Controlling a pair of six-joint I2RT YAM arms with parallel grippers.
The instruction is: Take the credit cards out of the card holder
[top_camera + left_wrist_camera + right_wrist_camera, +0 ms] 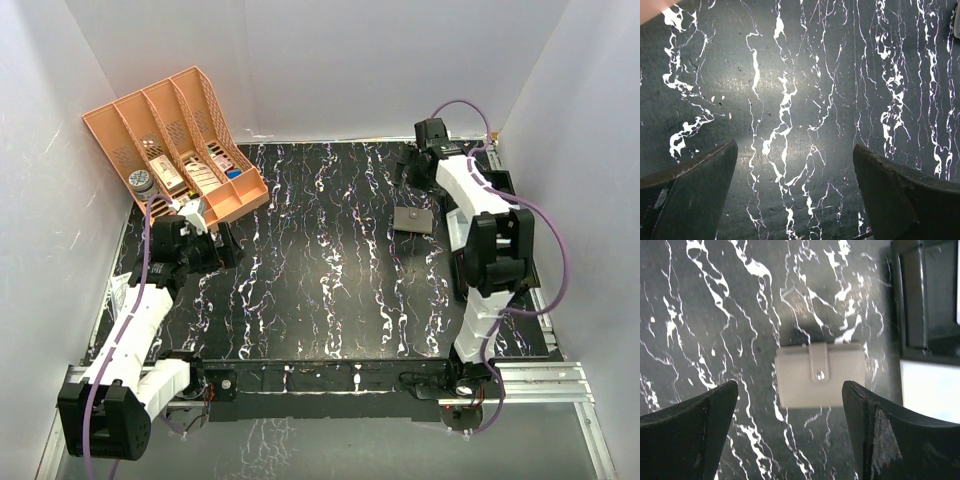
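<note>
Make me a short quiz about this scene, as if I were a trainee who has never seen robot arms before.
1. True or false: the flat grey folding card holder lies closed, its snap tab fastened, on the black white-veined marble table.
2. What does the right gripper hold? A) a gold card B) the card holder C) nothing
3. Fill in: seen from the top camera, the peach plastic rack with slanted compartments stands at the table's far ____ corner.

Key: 1 true; 2 C; 3 left.
</note>
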